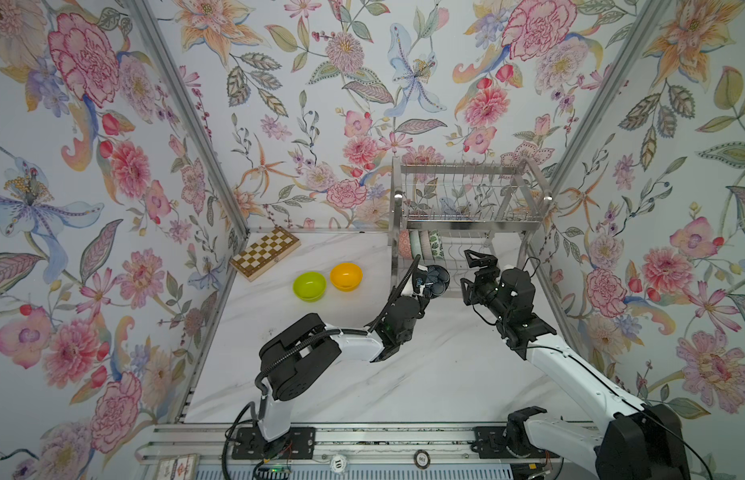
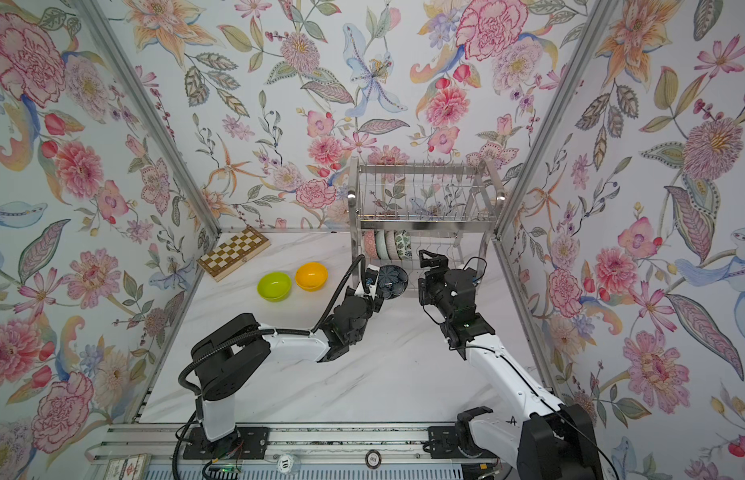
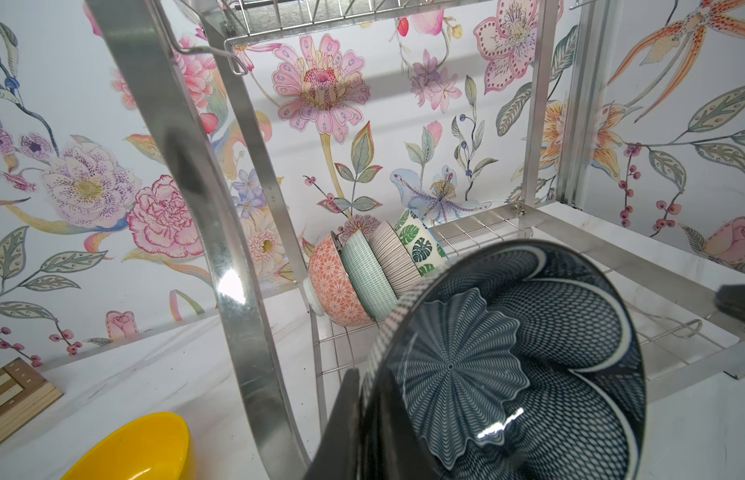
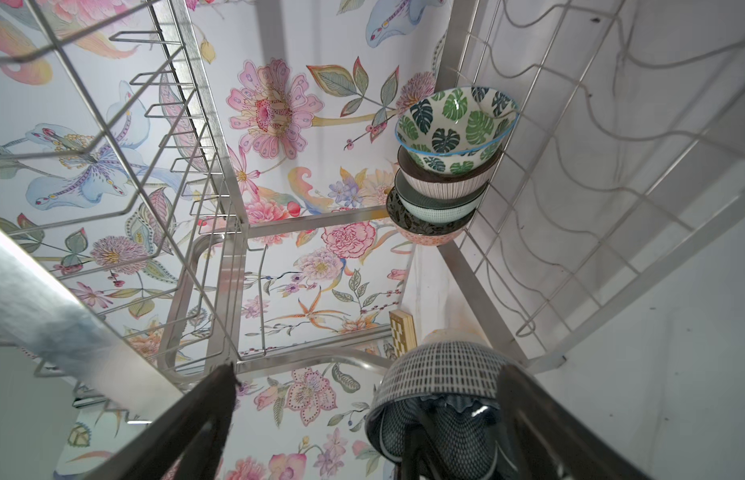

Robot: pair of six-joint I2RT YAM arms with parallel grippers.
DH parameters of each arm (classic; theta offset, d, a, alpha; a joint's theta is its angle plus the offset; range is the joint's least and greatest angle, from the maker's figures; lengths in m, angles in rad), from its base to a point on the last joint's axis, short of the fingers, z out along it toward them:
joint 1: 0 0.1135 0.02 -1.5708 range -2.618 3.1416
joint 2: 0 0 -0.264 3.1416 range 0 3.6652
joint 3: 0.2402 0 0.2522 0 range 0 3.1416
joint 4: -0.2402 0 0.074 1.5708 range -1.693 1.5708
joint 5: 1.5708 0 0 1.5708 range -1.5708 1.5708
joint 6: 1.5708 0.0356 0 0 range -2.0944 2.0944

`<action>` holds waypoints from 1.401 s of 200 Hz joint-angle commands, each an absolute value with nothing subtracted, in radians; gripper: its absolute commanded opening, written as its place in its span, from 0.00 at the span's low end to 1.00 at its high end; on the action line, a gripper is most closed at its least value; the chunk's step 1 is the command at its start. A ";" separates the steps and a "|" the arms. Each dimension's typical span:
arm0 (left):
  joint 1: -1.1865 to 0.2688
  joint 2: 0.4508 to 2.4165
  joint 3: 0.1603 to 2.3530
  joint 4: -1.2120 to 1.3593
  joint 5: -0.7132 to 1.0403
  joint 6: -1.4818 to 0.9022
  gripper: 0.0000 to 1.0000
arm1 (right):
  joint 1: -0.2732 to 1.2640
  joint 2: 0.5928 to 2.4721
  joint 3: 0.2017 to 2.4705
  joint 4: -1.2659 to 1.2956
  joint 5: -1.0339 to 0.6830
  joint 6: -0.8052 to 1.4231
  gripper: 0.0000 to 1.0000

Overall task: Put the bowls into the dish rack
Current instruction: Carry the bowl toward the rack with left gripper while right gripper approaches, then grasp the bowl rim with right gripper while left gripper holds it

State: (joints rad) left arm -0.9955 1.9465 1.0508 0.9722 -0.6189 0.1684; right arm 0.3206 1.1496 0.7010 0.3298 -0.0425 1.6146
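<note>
A chip (image 1: 339, 462) marked "10" lies on the near rail (image 1: 383, 436), with a second chip (image 1: 422, 458) that seems to read "100". The print on the box (image 1: 176, 466) beside them is too small to read. The left gripper (image 1: 425, 279) pinches the rim of the navy bowl (image 1: 440, 277), which is held on edge at the front left of the rack (image 1: 466, 226), by its lower shelf. I cannot tell whether it rests on the wires. The right gripper (image 1: 467, 270) stands spread wide and empty, just beside that bowl. Four bowls (image 3: 368, 274) stand nested on edge at the shelf's back left. The green bowl (image 1: 309, 286) and orange bowl (image 1: 346, 276) sit upright side by side on the table (image 1: 404, 382), left of the rack, near the chessboard (image 1: 265, 252).
</note>
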 commanded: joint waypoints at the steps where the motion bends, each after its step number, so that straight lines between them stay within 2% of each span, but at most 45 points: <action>1: -1.003 1.974 1.098 1.127 -0.656 0.221 0.00 | 0.351 1.188 0.712 0.459 -0.052 1.717 0.99; 57: -1.002 2.008 1.108 1.195 -0.664 0.276 0.00 | 0.407 1.251 0.697 0.565 -0.008 1.838 0.99; 89: -0.998 2.019 1.115 1.216 -0.663 0.298 0.00 | 0.421 1.267 0.684 0.595 0.019 1.890 0.95; 189: -0.999 2.021 1.100 1.278 -0.637 0.331 0.00 | 0.442 1.355 0.698 0.674 0.067 2.007 0.76; 280: -0.999 2.019 1.083 1.308 -0.631 0.357 0.00 | 0.468 1.441 0.752 0.737 0.123 2.067 0.47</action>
